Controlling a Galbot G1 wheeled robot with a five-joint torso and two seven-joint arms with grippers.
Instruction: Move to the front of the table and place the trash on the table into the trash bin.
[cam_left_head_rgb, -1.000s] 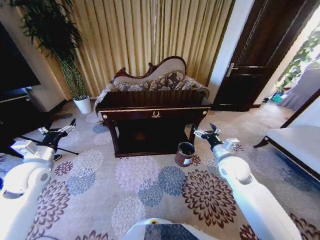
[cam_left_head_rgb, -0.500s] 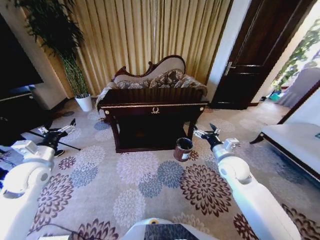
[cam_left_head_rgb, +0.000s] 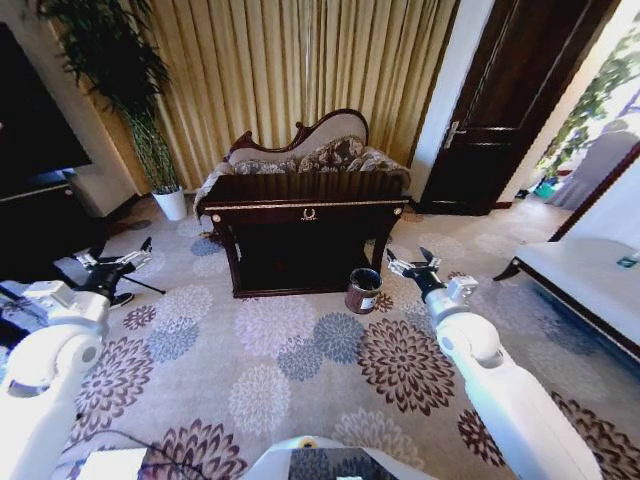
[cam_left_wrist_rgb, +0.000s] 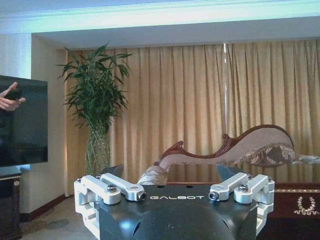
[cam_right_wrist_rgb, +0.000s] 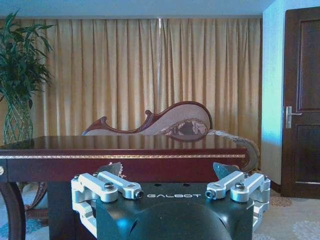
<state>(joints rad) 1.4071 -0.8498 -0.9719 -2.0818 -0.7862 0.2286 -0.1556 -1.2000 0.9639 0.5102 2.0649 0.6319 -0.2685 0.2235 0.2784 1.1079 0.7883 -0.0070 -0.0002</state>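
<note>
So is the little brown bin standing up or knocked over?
Standing up. The trash bin sits upright on the carpet by the table's front right leg, rim facing up.

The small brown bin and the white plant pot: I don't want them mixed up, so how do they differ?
The small dark-brown bin with a metal rim stands by the dark wooden table's front right leg; the white plant pot stands beyond its left end, by the curtain. The bin looks dark inside; the pot holds a tall plant. Both rest on the floor.

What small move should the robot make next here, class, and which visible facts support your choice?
Probably keep backing away from the table. In the head view it stands well ahead across open patterned carpet, far beyond both arms. The left gripper and right gripper are held out in front, open and empty, with the trash bin on the floor by the table's right front leg. Reaching would be no use from here.
</note>
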